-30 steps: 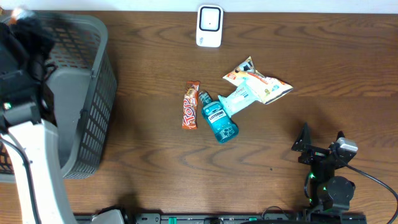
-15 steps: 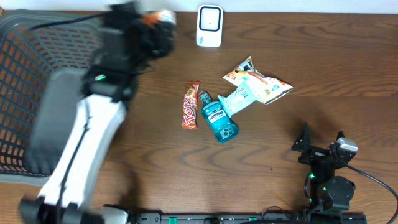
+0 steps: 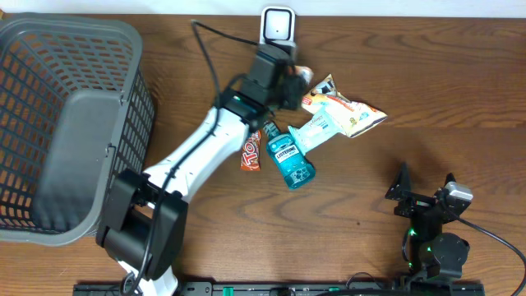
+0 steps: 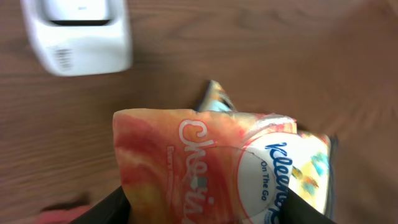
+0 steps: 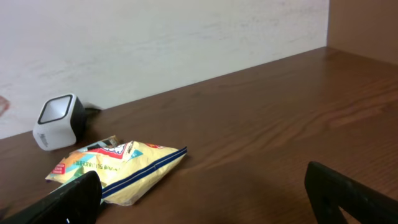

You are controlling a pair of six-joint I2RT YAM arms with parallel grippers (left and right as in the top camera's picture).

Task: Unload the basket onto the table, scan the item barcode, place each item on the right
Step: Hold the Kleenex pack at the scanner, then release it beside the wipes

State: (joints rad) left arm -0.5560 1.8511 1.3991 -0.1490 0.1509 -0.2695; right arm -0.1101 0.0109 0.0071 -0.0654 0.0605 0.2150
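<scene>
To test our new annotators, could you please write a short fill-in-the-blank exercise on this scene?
The left claw grips an orange ____ On The Go packet. The right claw stands ____. The barcode scanner is coloured ____.
Missing words: Kleenex; open; white.

1. The scanner [image 4: 81,34] is cut off by the top edge of the blurred left wrist view.
2. The packet [image 4: 211,168] runs off the bottom edge, and its small print is unreadable.
3. The left gripper [image 4: 205,211] shows only two dark finger ends.
4. From overhead, the candy bar [image 3: 250,156] has its upper end hidden under the left arm [image 3: 205,148].
5. The right gripper [image 5: 205,196] has its fingers cut off by the bottom edge.
</scene>
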